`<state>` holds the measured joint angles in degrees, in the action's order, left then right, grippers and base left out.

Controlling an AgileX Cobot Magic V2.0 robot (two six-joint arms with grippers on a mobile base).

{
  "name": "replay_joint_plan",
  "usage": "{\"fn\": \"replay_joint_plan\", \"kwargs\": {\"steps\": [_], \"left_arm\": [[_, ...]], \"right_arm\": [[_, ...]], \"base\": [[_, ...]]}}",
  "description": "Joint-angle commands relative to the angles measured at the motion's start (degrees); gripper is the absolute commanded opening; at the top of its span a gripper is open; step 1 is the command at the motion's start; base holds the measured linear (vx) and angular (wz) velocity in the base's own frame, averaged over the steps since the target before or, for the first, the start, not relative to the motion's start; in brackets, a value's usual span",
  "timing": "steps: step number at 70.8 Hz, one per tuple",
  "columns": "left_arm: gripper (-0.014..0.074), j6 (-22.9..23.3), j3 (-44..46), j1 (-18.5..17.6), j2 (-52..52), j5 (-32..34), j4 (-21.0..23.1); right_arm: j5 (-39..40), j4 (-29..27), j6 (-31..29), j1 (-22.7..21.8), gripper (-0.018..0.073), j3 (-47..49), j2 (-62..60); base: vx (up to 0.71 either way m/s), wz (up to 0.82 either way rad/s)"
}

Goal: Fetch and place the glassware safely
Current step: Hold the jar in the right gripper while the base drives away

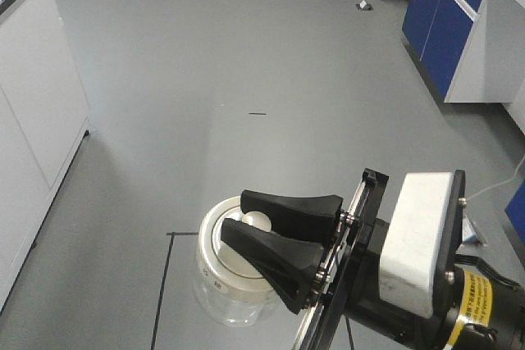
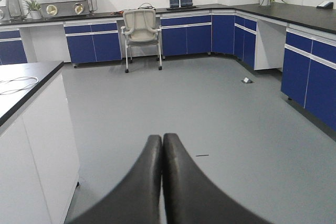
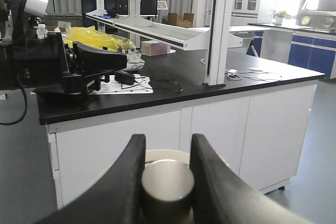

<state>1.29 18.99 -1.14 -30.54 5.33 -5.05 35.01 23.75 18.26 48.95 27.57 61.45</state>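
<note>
A grey lab floor (image 1: 246, 79) fills the front view, with blue cabinets (image 1: 443, 14) at the upper right and a white bench (image 1: 33, 96) down the left edge. At the lower centre the right gripper (image 1: 236, 215) is clamped on the knob (image 1: 256, 220) of the cream-white lid (image 1: 225, 268). The glass jar (image 1: 215, 293) sits just under it, seemingly clear of the floor, though no gap is plainly visible. The right wrist view shows both black fingers (image 3: 210, 171) pressing the knob from either side, with the lid rim just behind. The hold is on the lid alone, and whether the lid is fixed to the glass cannot be told. The carry is therefore best done slowly, with the jar upright and no swing or sudden stop. The jar should rest fully on a flat surface before the jaws part. In its own wrist view the left gripper (image 2: 161, 137) is closed on nothing, at the bottom centre facing the room, so it could steady the jar from below.
</note>
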Motion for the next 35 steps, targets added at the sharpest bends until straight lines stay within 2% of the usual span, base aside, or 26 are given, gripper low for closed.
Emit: {"fn": "replay_joint_plan", "kwargs": {"steps": [1,35], "left_arm": [[-0.0007,0.35,1.53,-0.38,0.01,3.86,0.26],[-0.0007,0.35,1.53,-0.38,0.01,3.86,0.26]], "right_arm": [[5.87,-0.99,-0.14,-0.08,-0.0003,1.75,-1.20],[5.87,-0.99,-0.14,-0.08,-0.0003,1.75,-1.20]], "base": [[0.42,0.00],[0.46,0.02]]}}
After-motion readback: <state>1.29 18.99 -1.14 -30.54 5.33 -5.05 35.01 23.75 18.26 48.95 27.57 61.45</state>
